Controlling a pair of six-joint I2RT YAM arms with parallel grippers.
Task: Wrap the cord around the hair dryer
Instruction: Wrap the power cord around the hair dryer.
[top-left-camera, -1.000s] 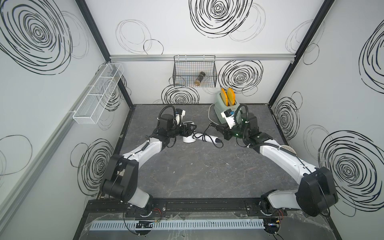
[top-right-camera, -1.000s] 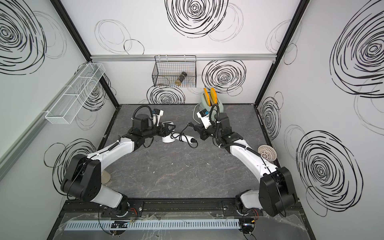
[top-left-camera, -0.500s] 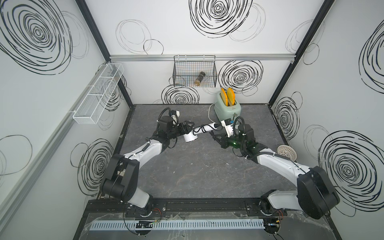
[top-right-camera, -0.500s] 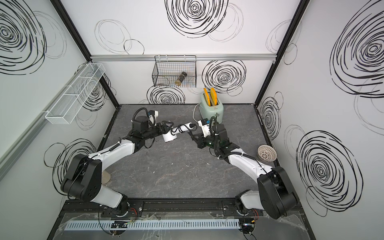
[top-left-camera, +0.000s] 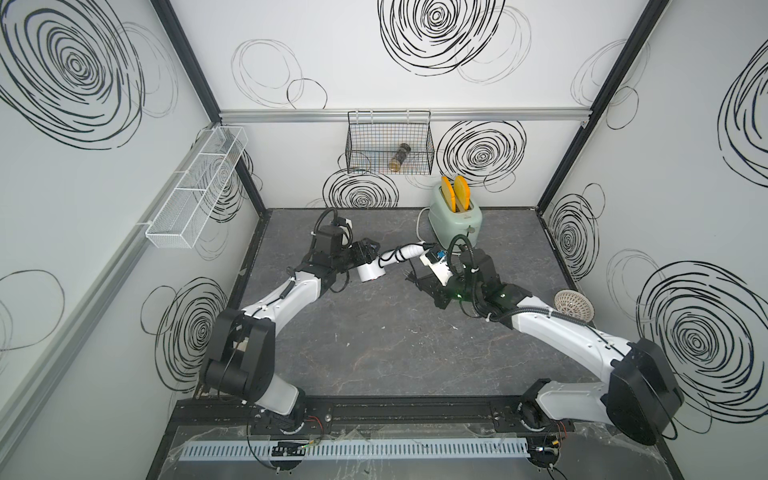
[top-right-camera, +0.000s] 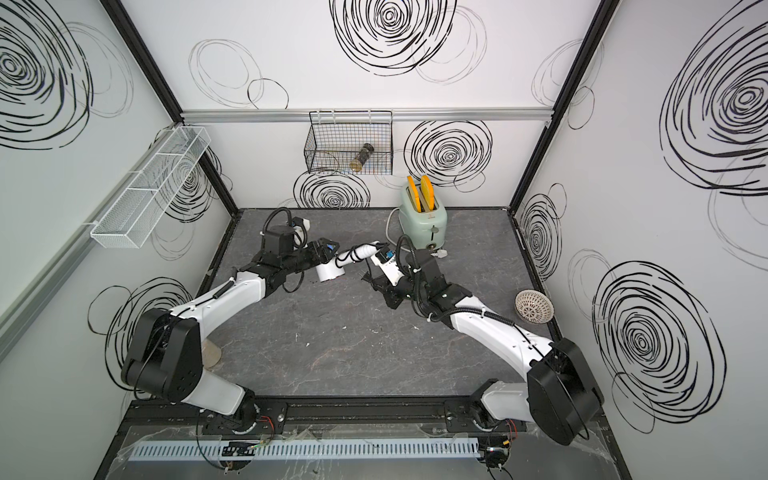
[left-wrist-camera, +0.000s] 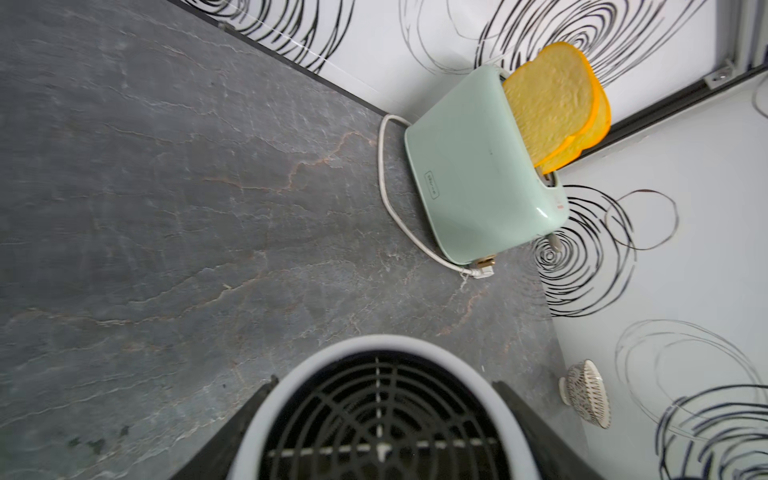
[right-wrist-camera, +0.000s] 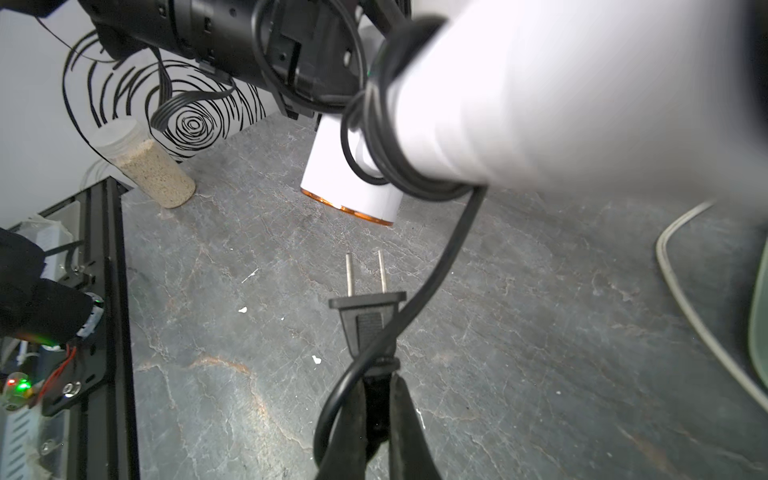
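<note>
Since a second ago the right gripper (top-left-camera: 415, 279) has backed away from the toaster (top-left-camera: 455, 220) toward the middle of the worktop (top-left-camera: 374, 353), and the hair dryer (top-left-camera: 371, 272) got swung so its handle points at the toaster now. Fingers (left-wrist-camera: 232, 440) of the left gripper (top-left-camera: 367, 254) are clamped on the dryer's head, nozzle down near the worktop. Right fingers (right-wrist-camera: 409, 428) pinch the cord (right-wrist-camera: 436, 266) right behind the plug, with several loops already round the handle.
</note>
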